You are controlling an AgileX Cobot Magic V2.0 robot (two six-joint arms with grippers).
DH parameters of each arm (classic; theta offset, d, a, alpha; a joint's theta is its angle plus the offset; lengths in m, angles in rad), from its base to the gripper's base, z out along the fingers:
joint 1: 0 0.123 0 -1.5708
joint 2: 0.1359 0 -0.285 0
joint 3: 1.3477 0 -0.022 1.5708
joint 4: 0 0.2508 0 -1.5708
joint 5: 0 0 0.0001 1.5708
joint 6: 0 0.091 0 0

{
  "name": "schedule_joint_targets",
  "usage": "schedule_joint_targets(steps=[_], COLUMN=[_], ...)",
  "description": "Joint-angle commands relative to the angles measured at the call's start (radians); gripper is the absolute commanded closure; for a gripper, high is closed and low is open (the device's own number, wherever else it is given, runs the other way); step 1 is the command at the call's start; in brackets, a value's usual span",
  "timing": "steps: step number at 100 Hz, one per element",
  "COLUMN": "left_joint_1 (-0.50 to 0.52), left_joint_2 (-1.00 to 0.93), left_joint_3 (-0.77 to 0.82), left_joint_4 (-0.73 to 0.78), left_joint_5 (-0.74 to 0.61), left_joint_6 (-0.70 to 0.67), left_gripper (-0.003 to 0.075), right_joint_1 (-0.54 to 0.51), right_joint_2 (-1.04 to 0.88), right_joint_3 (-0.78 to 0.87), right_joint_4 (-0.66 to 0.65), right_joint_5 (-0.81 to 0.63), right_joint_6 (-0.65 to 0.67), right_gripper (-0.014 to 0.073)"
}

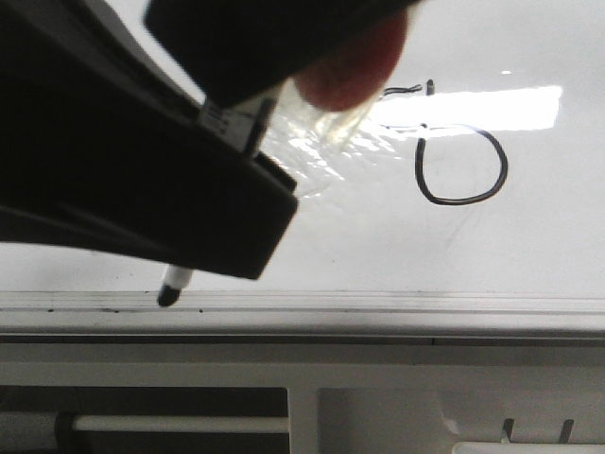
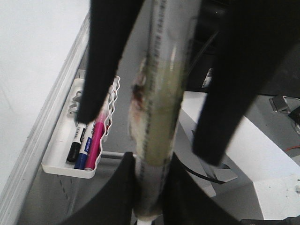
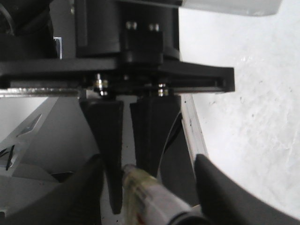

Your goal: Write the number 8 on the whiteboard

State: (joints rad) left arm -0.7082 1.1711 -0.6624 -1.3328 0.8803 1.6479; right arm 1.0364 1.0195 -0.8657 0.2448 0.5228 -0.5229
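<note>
The whiteboard (image 1: 529, 246) carries a thin black marker line, one rounded loop (image 1: 458, 201) with a short separate stroke (image 1: 406, 91) above it; no closed figure-eight shows. My left gripper (image 2: 152, 187) is shut on a tape-wrapped marker (image 2: 159, 117). The marker's black tip (image 1: 171, 291) sits at the board's grey edge rail (image 1: 378, 305), well left of the loop. My right gripper (image 3: 145, 187) is nearly closed, its fingers just by the end of the same marker (image 3: 140, 192). Black gripper bodies fill the upper left of the front view and hide that part of the board.
A white tray (image 2: 61, 168) fixed below the board's edge holds black, blue and pink markers (image 2: 86, 140). A bright wrinkled glare patch (image 1: 473, 106) lies on the board by the loop. White frame parts (image 1: 302, 407) run under the rail.
</note>
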Motion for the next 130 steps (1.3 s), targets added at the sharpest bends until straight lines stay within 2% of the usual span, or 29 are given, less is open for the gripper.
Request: schedule_joint_targets(steps=[1, 29, 36, 41, 48, 63, 73, 89, 104, 117, 130], left_joint_1=[-0.006, -0.006, -0.004, -0.004, -0.004, -0.004, -0.004, -0.006, -0.006, -0.006, -0.006], left_joint_2=[-0.013, -0.013, -0.013, -0.013, -0.013, -0.013, -0.013, -0.013, -0.013, -0.013, -0.007], left_joint_3=[-0.03, -0.021, -0.021, -0.021, -0.021, -0.021, -0.023, -0.036, -0.036, -0.036, -0.036], left_joint_4=[-0.058, -0.052, -0.052, -0.052, -0.052, -0.054, -0.056, -0.069, -0.071, -0.106, -0.151], left_joint_5=[0.039, 0.045, 0.037, 0.028, -0.009, -0.142, -0.25, -0.489, -0.643, -0.756, -0.811], left_joint_6=[-0.016, -0.025, -0.025, -0.03, -0.073, -0.142, -0.188, -0.341, -0.435, -0.446, -0.446], left_gripper=[0.0741, 0.0741, 0.0741, 0.0741, 0.0741, 0.0741, 0.0741, 0.0741, 0.0741, 0.0741, 0.0741], right_joint_1=[-0.002, -0.002, -0.002, -0.004, -0.011, -0.049, -0.084, -0.131, -0.146, -0.152, -0.152], right_joint_2=[-0.043, -0.164, -0.197, -0.218, -0.244, -0.284, -0.297, -0.31, -0.31, -0.31, -0.31], right_joint_3=[-0.034, -0.034, -0.034, -0.034, -0.034, -0.034, -0.034, -0.034, -0.034, -0.034, -0.034], right_joint_4=[0.002, 0.002, 0.002, 0.002, 0.002, 0.002, 0.002, 0.002, 0.002, 0.002, 0.002], right_joint_5=[-0.104, -0.187, -0.199, -0.202, -0.199, -0.17, -0.154, -0.151, -0.153, -0.153, -0.157], right_joint_6=[-0.007, -0.007, -0.002, 0.006, 0.018, 0.034, 0.037, 0.041, 0.043, 0.043, 0.043], right_gripper=[0.0063, 0.0074, 0.0114, 0.0175, 0.0306, 0.0667, 0.0652, 0.0652, 0.0652, 0.0652, 0.0652])
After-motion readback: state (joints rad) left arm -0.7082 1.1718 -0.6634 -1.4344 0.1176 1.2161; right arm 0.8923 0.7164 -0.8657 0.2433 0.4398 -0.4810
